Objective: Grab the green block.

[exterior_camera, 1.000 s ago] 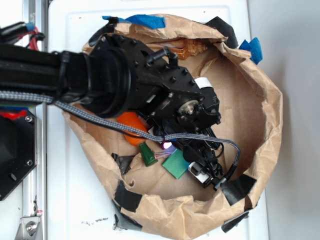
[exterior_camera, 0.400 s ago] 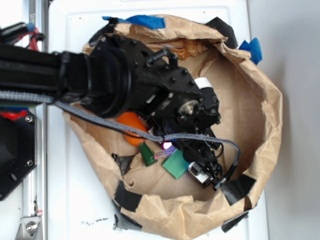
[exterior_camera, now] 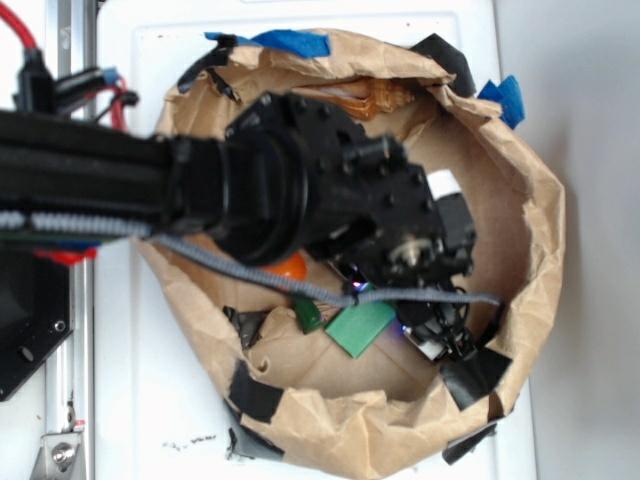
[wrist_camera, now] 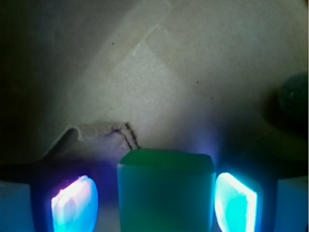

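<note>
From the exterior view I see the green block [exterior_camera: 360,327] on the paper bag [exterior_camera: 520,200] floor, at about seven o'clock of my gripper [exterior_camera: 432,340], the carrot [exterior_camera: 290,268] at about nine. On the wrist view the block [wrist_camera: 165,191] sits between both glowing pads [wrist_camera: 75,203], not gripped; it looks smooth, flat, plain green.

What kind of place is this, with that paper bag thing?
Probably a robot test bench, not a home: a brown paper bag taped open on a white tabletop, toys inside like the green block, and a metal rail alongside.
</note>
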Tool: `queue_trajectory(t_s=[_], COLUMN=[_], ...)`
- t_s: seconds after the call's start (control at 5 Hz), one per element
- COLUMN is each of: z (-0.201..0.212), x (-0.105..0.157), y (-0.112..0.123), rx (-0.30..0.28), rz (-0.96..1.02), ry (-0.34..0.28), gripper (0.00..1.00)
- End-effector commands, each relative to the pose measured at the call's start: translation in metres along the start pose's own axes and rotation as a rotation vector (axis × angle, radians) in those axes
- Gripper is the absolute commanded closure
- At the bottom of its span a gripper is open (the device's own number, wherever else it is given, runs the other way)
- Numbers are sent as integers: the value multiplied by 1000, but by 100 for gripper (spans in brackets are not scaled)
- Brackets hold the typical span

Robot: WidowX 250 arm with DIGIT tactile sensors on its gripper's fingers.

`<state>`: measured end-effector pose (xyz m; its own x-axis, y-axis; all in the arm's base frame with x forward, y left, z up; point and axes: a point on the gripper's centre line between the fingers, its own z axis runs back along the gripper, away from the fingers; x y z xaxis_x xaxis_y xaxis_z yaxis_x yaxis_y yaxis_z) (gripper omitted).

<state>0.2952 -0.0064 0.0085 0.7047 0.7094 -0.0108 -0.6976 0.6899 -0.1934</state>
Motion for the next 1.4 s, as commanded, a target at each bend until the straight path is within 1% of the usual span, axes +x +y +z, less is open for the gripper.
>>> queue_trajectory(t_s=[0.0,0.4,0.6,0.8,1.0,1.2], z=[-27,-23,-7,31,78,127], x=[-3,-3,-5,-10,-20,-38], y=[9,11,13,15,24,31], rx=[60,43,38,94,124,135], rz=[34,24,-19,-135,-213,-241], ry=[17,22,16,-5,-30,-3], gripper=[100,100,100,100,100,100])
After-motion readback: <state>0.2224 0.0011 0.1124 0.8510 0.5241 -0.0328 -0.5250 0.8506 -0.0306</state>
